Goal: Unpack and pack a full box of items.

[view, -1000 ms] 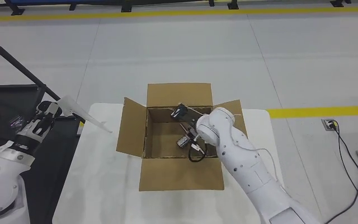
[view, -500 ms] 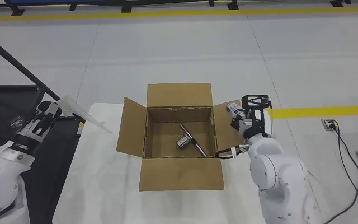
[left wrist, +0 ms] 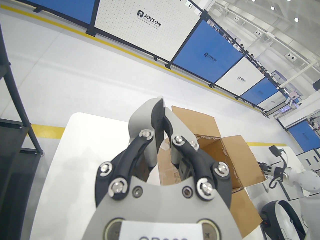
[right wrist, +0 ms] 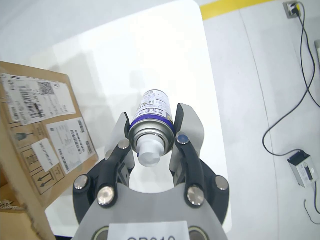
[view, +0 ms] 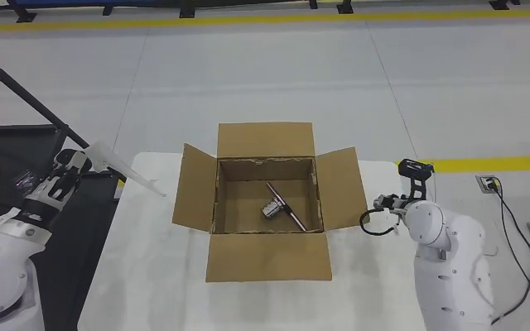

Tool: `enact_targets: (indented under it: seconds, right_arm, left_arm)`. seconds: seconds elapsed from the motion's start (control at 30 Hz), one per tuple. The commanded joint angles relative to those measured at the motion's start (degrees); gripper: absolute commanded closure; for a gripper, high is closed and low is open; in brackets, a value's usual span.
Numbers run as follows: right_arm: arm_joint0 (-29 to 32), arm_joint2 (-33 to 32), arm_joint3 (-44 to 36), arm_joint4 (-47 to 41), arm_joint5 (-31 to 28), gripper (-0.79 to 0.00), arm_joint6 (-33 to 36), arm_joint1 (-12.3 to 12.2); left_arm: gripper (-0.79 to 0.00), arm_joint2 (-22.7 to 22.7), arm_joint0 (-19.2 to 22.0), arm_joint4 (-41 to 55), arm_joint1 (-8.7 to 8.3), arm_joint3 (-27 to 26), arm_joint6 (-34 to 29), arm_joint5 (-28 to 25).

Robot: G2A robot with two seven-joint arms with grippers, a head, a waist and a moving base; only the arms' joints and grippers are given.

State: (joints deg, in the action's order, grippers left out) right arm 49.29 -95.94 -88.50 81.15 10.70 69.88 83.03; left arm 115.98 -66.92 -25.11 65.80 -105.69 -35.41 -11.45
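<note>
The cardboard box (view: pixel 265 258) stands open on the white counter (view: pixel 149 273), midway between the left and right edges and up against the far edge, with all four flaps folded out. On its floor lie a dark rod (view: pixel 291 213) and, touching it, a small metal piece (view: pixel 271 210). The right gripper (right wrist: pixel 153 115) is over the counter near the right edge, just beside the box's right flap. Its jaws grip a spray can (right wrist: pixel 153 106) by the upper body, white nozzle towards the wrist. Whether the can's base touches the counter cannot be told. The left gripper (left wrist: pixel 163 114) hangs at the counter's left edge, well apart from the box, jaws closed on nothing
</note>
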Motion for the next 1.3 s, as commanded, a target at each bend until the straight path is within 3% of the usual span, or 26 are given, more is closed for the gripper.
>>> enact_targets:
  seconds: [0.0,0.2,0.23,0.37,0.47,0.57,0.77,0.9,1.03,1.13,1.27]
  right_arm:
    - [-1.9,0.13,4.23,1.01,-0.22,0.0,0.5,-0.21]
    - [-6.15,1.05,12.74,3.95,-0.48,0.0,1.19,-0.71]
    - [-6.65,1.25,13.69,4.07,-0.74,-0.034,1.12,-0.77]
    - [-8.37,1.86,17.29,4.6,-0.94,-0.283,1.05,-0.96]
    - [-9.24,2.01,19.29,4.06,-1.36,-0.36,0.51,-1.09]
    - [-9.86,2.07,20.69,3.58,-1.83,-0.385,0.1,-1.24]
    - [-10.01,1.83,20.55,2.82,-1.61,-0.785,-0.25,-1.58]
    - [-7.91,0.62,12.98,4.62,6.6,-0.785,-2.75,-1.67]
    - [-1.08,2.69,-5.53,4.84,13.85,-0.785,-7.26,-1.01]
    - [3.56,7.16,-16.73,4.8,13.89,-0.785,-10.28,-0.51]
    - [2.1,17.61,-19.24,7.91,11.87,-0.785,-11.72,0.32]
  left_arm:
    - [0.0,0.0,0.0,0.0,0.0,0.0,0.0,0.0]
    - [0.0,0.0,0.0,0.0,0.0,0.0,0.0,0.0]
    - [0.0,0.0,0.0,0.0,0.0,0.0,0.0,0.0]
    - [0.0,0.0,0.0,0.0,0.0,0.0,0.0,0.0]
    - [0.0,0.0,0.0,0.0,0.0,0.0,0.0,0.0]
    - [0.0,0.0,0.0,0.0,0.0,0.0,0.0,0.0]
    - [0.0,0.0,0.0,0.0,0.0,0.0,0.0,0.0]
    - [0.0,0.0,0.0,0.0,0.0,0.0,0.0,0.0]
    - [0.0,0.0,0.0,0.0,0.0,0.0,0.0,0.0]
    - [0.0,0.0,0.0,0.0,0.0,0.0,0.0,0.0]
    - [0.0,0.0,0.0,0.0,0.0,0.0,0.0,0.0]
